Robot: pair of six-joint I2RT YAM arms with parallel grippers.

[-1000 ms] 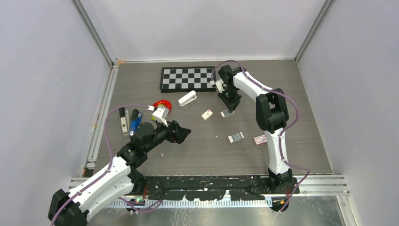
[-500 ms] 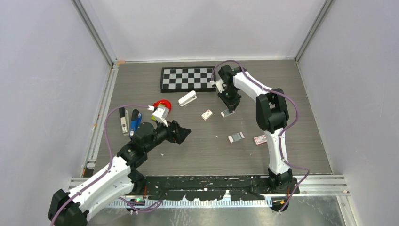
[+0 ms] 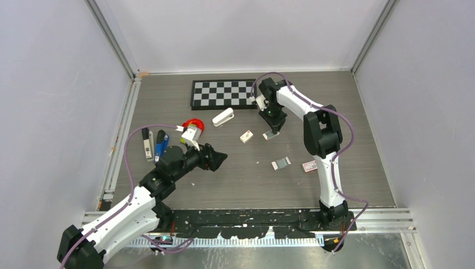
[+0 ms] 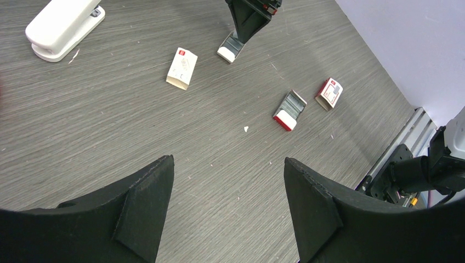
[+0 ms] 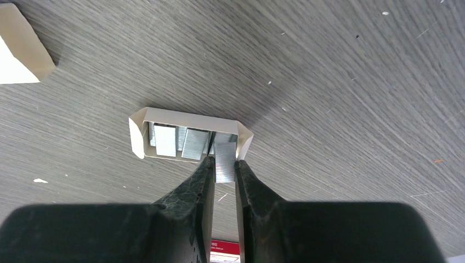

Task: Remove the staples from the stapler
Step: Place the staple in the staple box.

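Observation:
The blue stapler (image 3: 161,145) lies at the left of the table, behind my left arm and apart from both grippers. My right gripper (image 5: 224,160) is shut on a short silver strip of staples (image 5: 225,152). It holds the strip at the right end of a small open white tray (image 5: 138,136) that has more staple strips in it. In the top view the right gripper (image 3: 272,128) points down at that tray (image 3: 270,135). My left gripper (image 4: 228,159) is open and empty, held well above bare table near the middle left (image 3: 220,159).
A white stapler (image 3: 223,117) and a chessboard (image 3: 224,93) lie at the back. A small white box (image 3: 246,136), another open staple box (image 3: 281,163) and a red-and-white box (image 3: 309,166) lie mid-table. A red-and-white object (image 3: 192,129) and a black-and-white stapler (image 3: 147,143) sit left.

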